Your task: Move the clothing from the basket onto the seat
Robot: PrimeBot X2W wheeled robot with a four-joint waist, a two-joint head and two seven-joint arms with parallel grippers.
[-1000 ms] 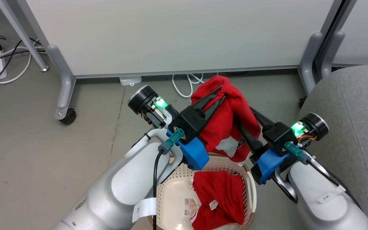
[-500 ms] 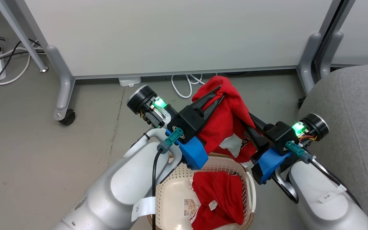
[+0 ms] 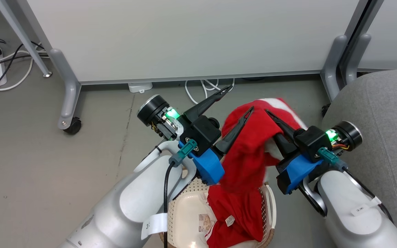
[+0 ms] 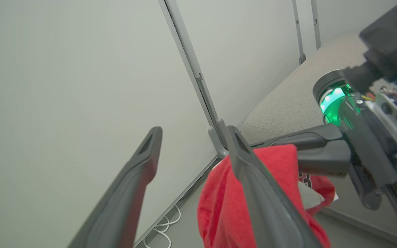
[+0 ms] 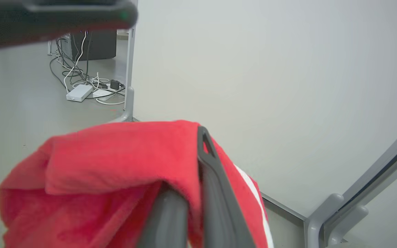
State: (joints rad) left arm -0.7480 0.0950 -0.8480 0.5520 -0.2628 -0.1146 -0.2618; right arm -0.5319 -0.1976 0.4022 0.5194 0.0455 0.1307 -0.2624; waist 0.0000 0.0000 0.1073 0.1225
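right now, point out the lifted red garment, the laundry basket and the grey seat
lifted red garment (image 3: 250, 158), head view, on its hanging middle
laundry basket (image 3: 184, 213), head view, on its bare cream floor
grey seat (image 3: 384, 110), head view, on its top surface

left claw (image 3: 240, 98): raised, fingers spread | right claw (image 3: 269, 113): raised, clamped on clothing (image 3: 250, 151)

The clothing (image 3: 250, 151) is shown in bright red (one white stripe), the perforated basket (image 3: 181, 220) in cream, the seat (image 3: 384, 103) in grey weave.
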